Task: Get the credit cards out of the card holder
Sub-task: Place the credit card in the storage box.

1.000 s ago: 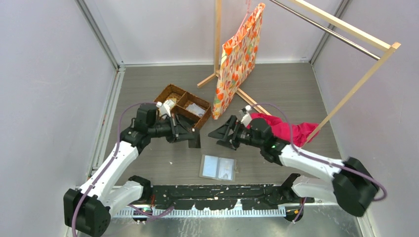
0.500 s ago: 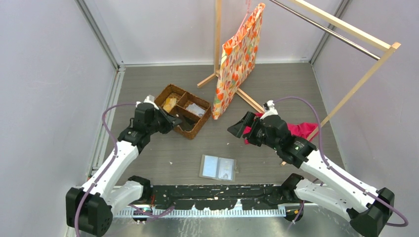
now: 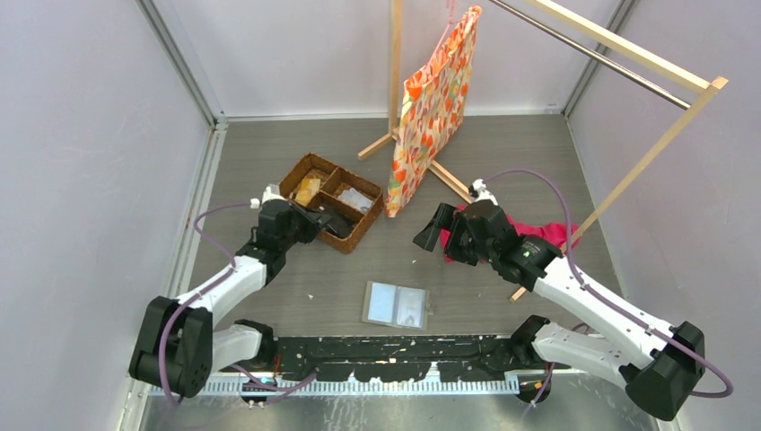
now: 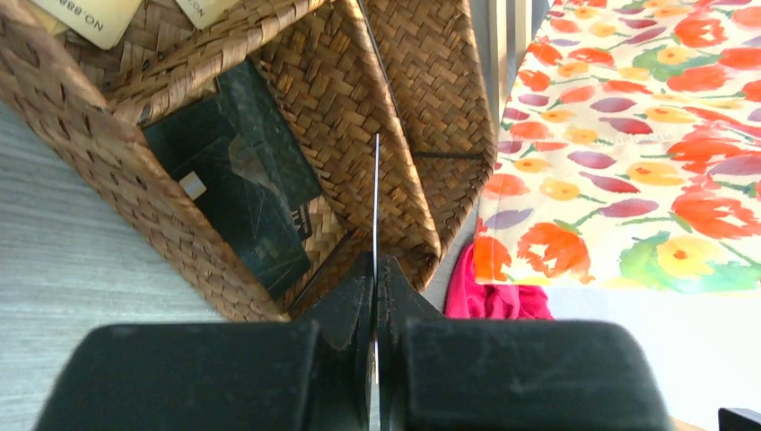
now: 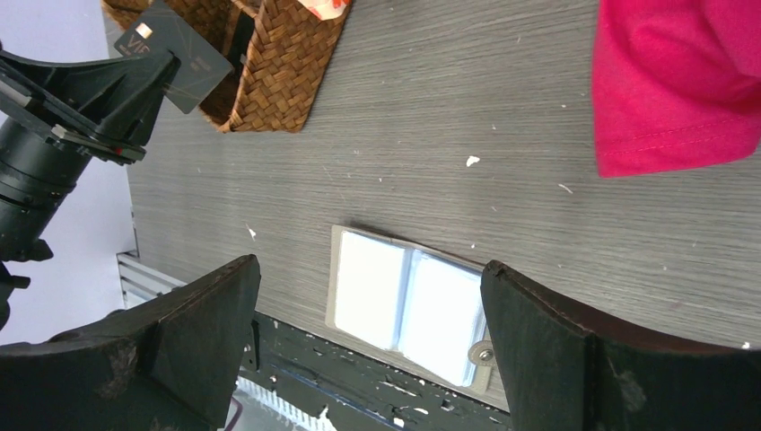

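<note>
The card holder (image 3: 396, 303) lies open and flat on the table near the front edge, its pale blue sleeves up; it also shows in the right wrist view (image 5: 408, 301). My left gripper (image 3: 325, 223) is shut on a dark credit card (image 5: 175, 54), seen edge-on in the left wrist view (image 4: 375, 197), above the near compartment of the wicker basket (image 3: 310, 168). Another dark card (image 4: 238, 175) lies in that compartment. My right gripper (image 3: 437, 235) is open and empty, well above the table (image 5: 366, 274), beyond the card holder.
Pale cards (image 3: 357, 199) lie in the basket's other compartments. A red cloth (image 3: 538, 235) lies under my right arm. A flowered bag (image 3: 435, 99) hangs from a wooden rack (image 3: 628, 54) behind the basket. Walls close in on the left, right and back.
My left gripper has carried the dark card from beside the basket's near corner to above the basket. My right gripper has drawn back to the right, towards the red cloth.
</note>
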`<state>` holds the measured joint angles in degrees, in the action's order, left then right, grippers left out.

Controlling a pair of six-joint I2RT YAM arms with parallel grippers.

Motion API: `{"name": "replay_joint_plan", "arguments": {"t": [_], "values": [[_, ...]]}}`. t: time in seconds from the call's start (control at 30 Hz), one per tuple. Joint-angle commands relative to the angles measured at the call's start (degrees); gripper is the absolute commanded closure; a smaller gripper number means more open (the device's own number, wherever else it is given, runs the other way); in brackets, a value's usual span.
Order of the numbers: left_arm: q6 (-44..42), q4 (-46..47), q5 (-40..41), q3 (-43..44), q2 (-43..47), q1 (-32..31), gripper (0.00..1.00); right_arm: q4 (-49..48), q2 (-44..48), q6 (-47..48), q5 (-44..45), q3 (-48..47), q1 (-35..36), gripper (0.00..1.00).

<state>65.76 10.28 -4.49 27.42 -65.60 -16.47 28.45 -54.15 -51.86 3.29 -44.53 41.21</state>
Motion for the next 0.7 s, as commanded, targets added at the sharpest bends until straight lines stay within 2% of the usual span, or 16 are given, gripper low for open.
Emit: {"name": "replay_joint_plan", "arguments": {"t": [0.0, 0.17, 0.2, 0.3, 0.33, 0.37, 0.57, 0.67], "values": [[0.7, 10.8, 3.4, -0.9, -2.4, 0.2, 0.99, 1.2, -2.0, 3.0, -1.5, -3.5, -2.0, 0.03], [0.8, 12.7, 2.9, 0.1, -7.8, 0.2, 0.99, 0.4, -5.7, 4.4, -5.5, -4.5, -4.8, 0.03], [0.8, 12.4, 2.9, 0.3, -8.5, 0.2, 0.96, 0.2, -6.2, 4.7, -5.9, -4.7, -5.3, 0.03], [0.8, 6.2, 1.4, 3.1, -9.6, 0.3, 0.6, 0.3, -7.2, 5.2, -7.0, -5.5, -6.4, 0.03], [0.3, 4.3, 0.8, 4.0, -9.2, 0.3, 0.53, 0.4, -7.4, 5.3, -7.1, -5.7, -6.6, 0.03], [-0.1, 2.5, 0.4, 4.6, -8.6, 0.3, 0.51, 0.5, -7.3, 5.3, -7.1, -5.8, -6.7, 0.03], [-3.8, -7.9, 3.6, 6.2, -0.3, 0.3, 0.5, 0.2, -7.0, 4.5, -8.3, -5.2, -7.0, 0.03], [-6.2, -14.8, 4.1, 7.7, 5.6, 0.3, 0.53, 0.5, -6.3, 3.9, -8.4, -4.4, -7.0, 0.03]]}}
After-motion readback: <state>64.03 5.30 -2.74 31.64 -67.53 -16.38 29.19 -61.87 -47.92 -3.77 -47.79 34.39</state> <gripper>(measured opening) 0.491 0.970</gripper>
